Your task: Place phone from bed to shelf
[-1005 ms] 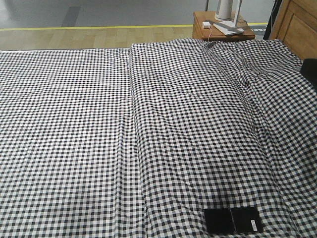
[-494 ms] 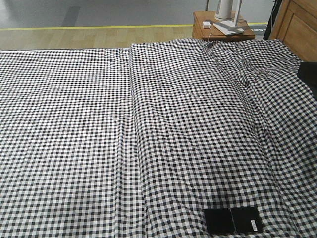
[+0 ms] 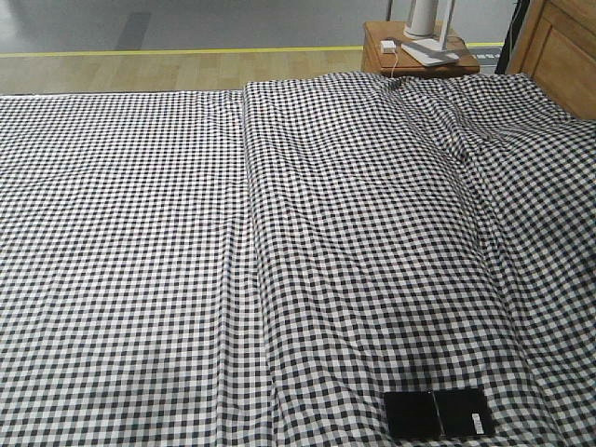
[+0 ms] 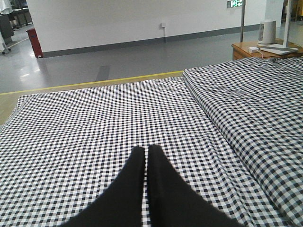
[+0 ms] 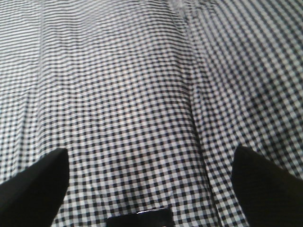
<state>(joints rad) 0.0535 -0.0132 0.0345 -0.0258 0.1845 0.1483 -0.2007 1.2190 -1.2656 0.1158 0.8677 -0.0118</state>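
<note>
The phone, a glossy black slab with a seam across its middle and a small white sticker, lies flat on the bed near the front right edge of the gingham sheet. Its black end shows at the bottom of the right wrist view. My right gripper hangs open above the sheet, its fingers spread wide on either side just beyond that end of the phone. My left gripper is shut and empty over the left part of the bed. The shelf is out of view.
A brown bedside table with a white lamp base and a charger stands at the back right, beside the wooden headboard. A raised fold in the sheet runs front to back. Beyond the bed lie wood flooring and a yellow floor line.
A dark shape at the right edge of the front view moved out of frame over the last second. The phone has not moved.
</note>
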